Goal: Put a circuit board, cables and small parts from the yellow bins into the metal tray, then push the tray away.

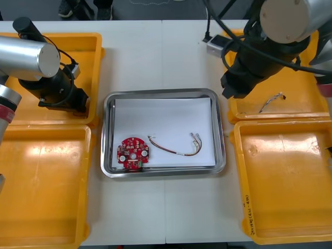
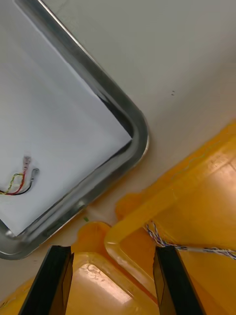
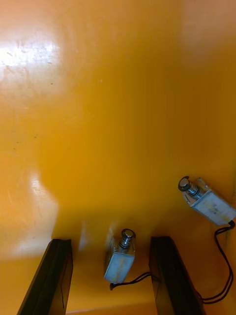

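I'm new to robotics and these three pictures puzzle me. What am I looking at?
A two-armed robot sorts parts. The front view looks down on a table; the others come from wrist cameras. Between yellow bins sits a metal tray holding a red circuit board and a red and yellow cable. The left gripper, open, hangs over a small metal part in the far left bin. The right gripper, open and empty, hangs above the right bins, near a twisted blue and white cable.
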Controlling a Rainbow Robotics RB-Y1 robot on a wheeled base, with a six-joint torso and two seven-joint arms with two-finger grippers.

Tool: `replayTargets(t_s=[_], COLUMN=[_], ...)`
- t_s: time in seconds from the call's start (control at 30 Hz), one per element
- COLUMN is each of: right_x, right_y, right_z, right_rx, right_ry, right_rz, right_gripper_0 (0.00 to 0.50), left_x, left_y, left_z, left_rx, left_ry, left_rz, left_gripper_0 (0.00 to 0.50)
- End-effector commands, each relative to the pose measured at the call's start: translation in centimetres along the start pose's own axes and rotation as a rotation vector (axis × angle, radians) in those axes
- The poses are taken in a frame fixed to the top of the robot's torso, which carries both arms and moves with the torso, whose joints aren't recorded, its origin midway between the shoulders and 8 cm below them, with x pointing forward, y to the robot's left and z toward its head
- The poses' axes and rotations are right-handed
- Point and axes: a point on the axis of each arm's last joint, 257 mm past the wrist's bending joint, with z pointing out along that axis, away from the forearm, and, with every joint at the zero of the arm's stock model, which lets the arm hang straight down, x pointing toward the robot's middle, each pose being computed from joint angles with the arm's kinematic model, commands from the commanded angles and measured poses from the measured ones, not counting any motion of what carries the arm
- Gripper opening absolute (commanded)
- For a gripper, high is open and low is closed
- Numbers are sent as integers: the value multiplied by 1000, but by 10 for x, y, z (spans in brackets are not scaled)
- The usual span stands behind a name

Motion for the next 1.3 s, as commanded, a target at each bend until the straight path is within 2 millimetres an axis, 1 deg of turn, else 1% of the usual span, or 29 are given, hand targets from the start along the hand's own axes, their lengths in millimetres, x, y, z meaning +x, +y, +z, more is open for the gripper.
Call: replayTargets(t_s=[0.03,0.1,0.13,0.17,0.23,0.27,0.3,0.33,0.5,0.63,0.7,0.73,0.8,0.83,0.9,0.93,1.0,1.03,1.13,1.23,1.3], right_x=[3,8,12,15,21,23,23,25,36,44,50,52,59,62,70,71,76,77,80,82,82], right_y=[-56,-64,-70,-75,-81,-86,-87,-91,-113,-133,-145,-147,-157,-158,-167,-168,-174,-175,-183,-189,-191], right_z=[-42,-44,-45,-46,-46,-46,-45,-44,-39,-35,-34,-34,-32,-32,-32,-32,-29,-28,-25,-21,-13], right_rx=[118,114,113,112,110,113,113,116,131,134,142,144,154,155,167,167,176,178,180,173,162], right_ry=[-31,-29,-29,-26,-15,-15,-15,-14,-9,-24,-26,-24,-18,-14,-8,-10,-9,-8,-29,-45,-58], right_rz=[56,77,95,109,117,119,121,127,180,254,304,316,359,372,450,467,536,552,657,724,784], right_gripper_0=[480,479,478,480,479,479,479,479,480,480,477,479,478,479,479,479,479,479,479,479,479], left_x=[11,11,12,12,12,13,14,13,14,2,-6,-7,-11,-13,-14,-14,-15,-16,-16,-16,-15], left_y=[-8,-7,-7,-6,-5,-5,-5,-5,-3,5,11,12,18,19,25,25,28,28,31,32,32], left_z=[15,15,16,16,16,16,17,16,15,5,-6,-9,-23,-27,-43,-47,-63,-66,-87,-100,-116], left_rx=[5,3,2,0,-3,-3,-3,-5,-10,-13,-17,-18,-24,-25,-34,-35,-39,-36,-23,-15,-3], left_ry=[6,7,9,9,9,11,13,13,16,-12,-37,-43,-55,-60,-65,-67,-75,-80,-95,-105,-113], left_rz=[59,59,58,60,60,59,59,60,57,37,30,29,23,24,24,24,20,18,-10,-26,-43], left_gripper_0=[451,410,320,177,68,25,7,0,0,0,0,0,0,0,0,0,0,0,0,0,0])
